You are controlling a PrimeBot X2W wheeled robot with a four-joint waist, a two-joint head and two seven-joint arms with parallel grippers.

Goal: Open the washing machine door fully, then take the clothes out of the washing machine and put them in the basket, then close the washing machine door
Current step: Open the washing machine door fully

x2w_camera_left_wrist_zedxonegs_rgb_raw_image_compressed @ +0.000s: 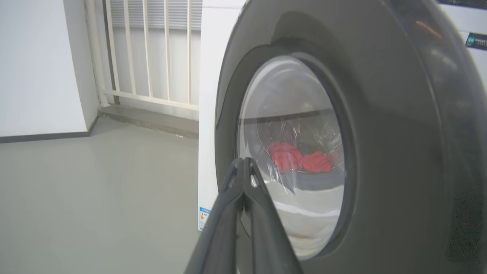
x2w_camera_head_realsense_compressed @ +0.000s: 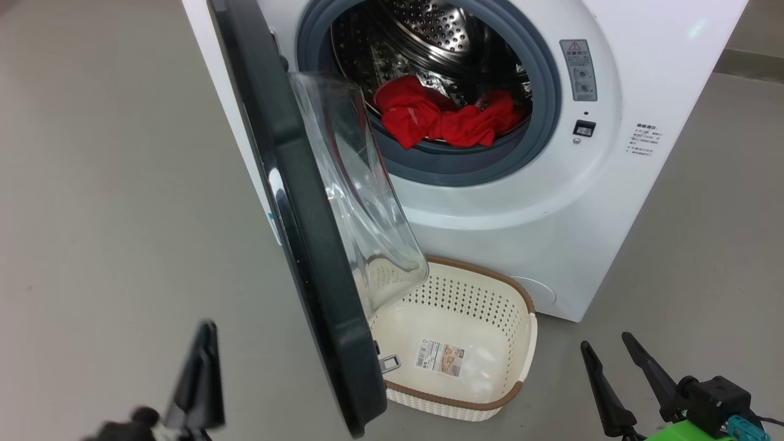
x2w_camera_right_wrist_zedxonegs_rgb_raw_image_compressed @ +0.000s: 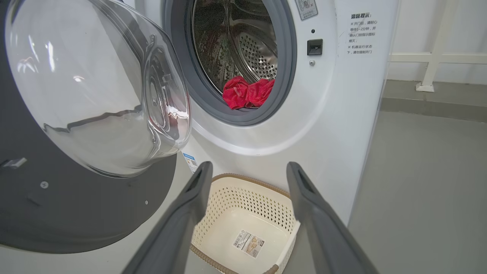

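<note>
Step one in hand: washing machine door stands out from the washing machine, not fully open. Left tool pinched together, empty, clear of the door's outer face; no contact. Right tool spread, empty. Clothes at drum mouth. Door overhangs left side of basket on the floor. Next: swing door wider, then reach in.

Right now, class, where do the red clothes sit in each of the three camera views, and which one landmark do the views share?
Head view: clothes upper centre, at the drum's lower lip.
Left wrist view: clothes near centre, seen through the door glass.
Right wrist view: clothes upper centre, low in the drum opening.
Shared landmark: the washing machine door, standing open.
</note>
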